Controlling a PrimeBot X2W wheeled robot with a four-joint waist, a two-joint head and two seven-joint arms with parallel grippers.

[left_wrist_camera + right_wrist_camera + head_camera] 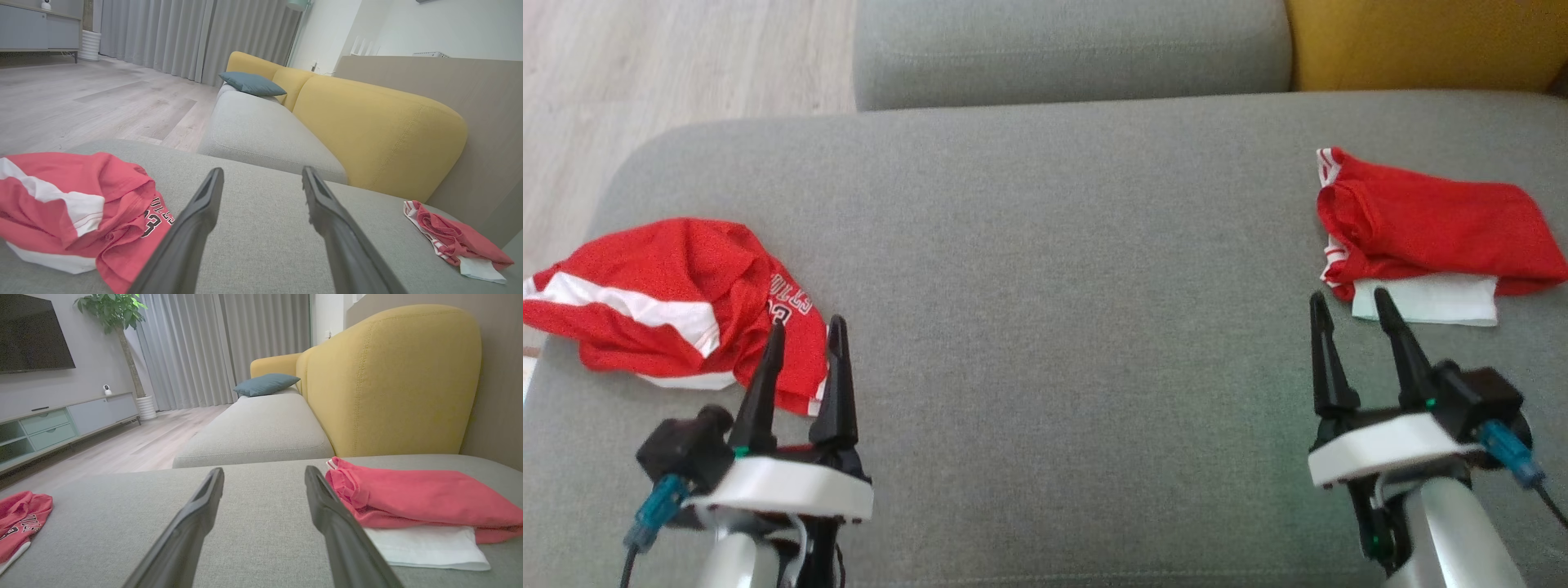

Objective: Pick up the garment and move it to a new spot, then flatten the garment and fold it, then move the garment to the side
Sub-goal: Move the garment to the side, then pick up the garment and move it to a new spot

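Note:
A crumpled red garment [662, 302] with white stripes and printed lettering lies at the left end of the grey sofa seat [1045, 286]. In the left wrist view it is the red heap [73, 204] at lower left. My left gripper [807, 322] stands open, its fingertips over the garment's right edge, holding nothing; the left wrist view has the left gripper [262, 170] open over bare cushion. My right gripper [1348, 296] is open and empty at the right, just short of a folded red garment [1429, 224]. From the right wrist, the right gripper [264, 470] stands left of that folded garment [416, 496].
A white folded cloth [1425, 300] lies under the folded red garment. A second grey cushion [1070, 49] and a yellow backrest [1421, 41] lie beyond. Wooden floor [678, 57] drops off at the far left. A blue pillow [251, 83] rests further along the sofa.

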